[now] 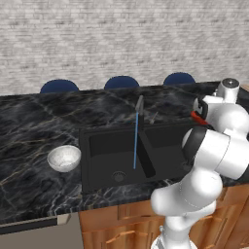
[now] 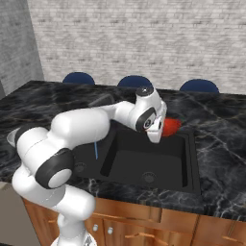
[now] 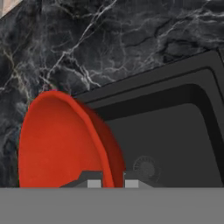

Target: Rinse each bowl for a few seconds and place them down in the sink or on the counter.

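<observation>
Between the fingertips of the hand [image 3: 109, 180], a red bowl [image 3: 65, 140] is pinched by its rim, the jaws narrow on the thin wall. The bowl hangs tilted on edge, its open side turned toward the hand's left in the hand view. Directly beyond and below it lies the right basin of the sink [image 3: 175, 144], its round drain [image 3: 146, 167] just past the bowl's rim. The water stream [image 1: 135, 141] falls from the faucet [image 1: 140, 103] into the left basin, across the divider and well apart from the hand. So the rinse seems to call for carrying the bowl leftward over the divider. Farther left, the white bowl [image 1: 63, 158] rests on the tabletop [image 1: 34, 121] beside the sink.
</observation>
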Available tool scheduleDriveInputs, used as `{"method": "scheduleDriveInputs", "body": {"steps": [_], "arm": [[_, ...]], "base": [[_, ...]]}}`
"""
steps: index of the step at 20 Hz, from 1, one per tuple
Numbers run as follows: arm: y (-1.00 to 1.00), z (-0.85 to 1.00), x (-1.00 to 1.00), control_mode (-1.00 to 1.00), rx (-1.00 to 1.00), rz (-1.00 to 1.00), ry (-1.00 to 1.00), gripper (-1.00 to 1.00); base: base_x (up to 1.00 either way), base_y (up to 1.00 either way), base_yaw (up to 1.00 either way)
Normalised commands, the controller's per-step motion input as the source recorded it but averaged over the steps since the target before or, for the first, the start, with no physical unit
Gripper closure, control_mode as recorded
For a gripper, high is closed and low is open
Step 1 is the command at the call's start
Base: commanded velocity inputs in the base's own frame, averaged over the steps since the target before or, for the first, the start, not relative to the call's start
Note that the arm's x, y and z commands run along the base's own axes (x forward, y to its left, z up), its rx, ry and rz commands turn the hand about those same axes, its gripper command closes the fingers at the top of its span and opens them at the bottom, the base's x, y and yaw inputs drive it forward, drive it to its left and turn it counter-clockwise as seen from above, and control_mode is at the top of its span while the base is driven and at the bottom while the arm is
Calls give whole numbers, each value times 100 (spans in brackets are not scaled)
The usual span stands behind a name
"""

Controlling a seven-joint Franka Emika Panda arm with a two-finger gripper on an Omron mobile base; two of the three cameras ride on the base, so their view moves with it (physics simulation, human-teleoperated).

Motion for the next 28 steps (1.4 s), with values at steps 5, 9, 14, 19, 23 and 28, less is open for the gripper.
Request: {"method": "scheduleDriveInputs", "body": {"steps": [5, 9, 14, 19, 23, 28], "arm": [[-49, 17, -40, -100, 3, -22, -1, 100], [-52, 17, -43, -100, 5, -19, -2, 100], [-50, 11, -47, -100, 5, -15, -7, 100], [-29, 2, -60, -100, 3, -10, -11, 100], [-17, -3, -66, -100, 0, 0, -11, 100], [-8, -2, -37, -100, -1, 0, 0, 100]], "base": [[0, 0, 0], [0, 0, 0], [0, 0, 0], [0, 0, 0], [0, 0, 0], [0, 0, 0]]}}
